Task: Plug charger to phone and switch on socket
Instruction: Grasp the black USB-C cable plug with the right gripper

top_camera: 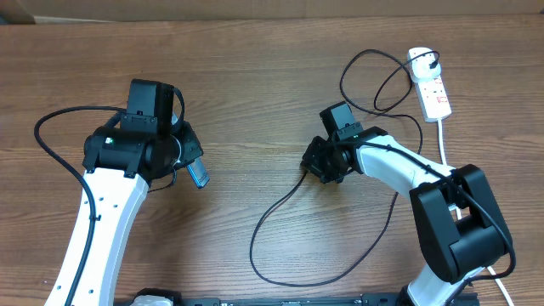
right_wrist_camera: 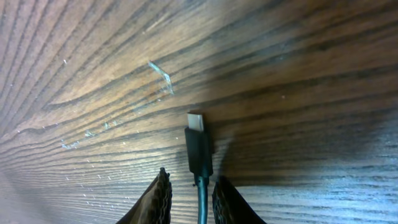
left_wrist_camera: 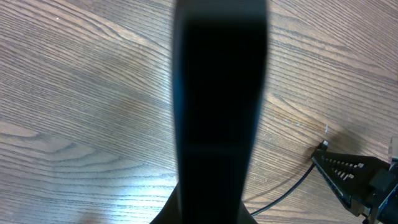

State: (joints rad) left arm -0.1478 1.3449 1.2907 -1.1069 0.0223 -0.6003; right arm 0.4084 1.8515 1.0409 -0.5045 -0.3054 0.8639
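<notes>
The right gripper (right_wrist_camera: pixel 191 180) is down at the table (right_wrist_camera: pixel 298 74) with its fingers (right_wrist_camera: pixel 163 198) narrowly parted, astride the charger (right_wrist_camera: pixel 199 152) just behind its plug. A sliver of gap shows on each side of the cable, so it reads as not yet pinched. The plug lies flat just ahead of the fingertips, its long axis in line with the fingers and its metal tip pointing away from them. The left gripper (top_camera: pixel 189 164) is clamped on the phone (left_wrist_camera: pixel 217 93), which sticks out sideways from it toward the right arm. From the right gripper the phone lies well apart, off to its left; from the left gripper the plug sits forward and to the right. The right arm is the nearer to the plug, so the coming move likely turns on swinging that tip round to face the phone's free end
</notes>
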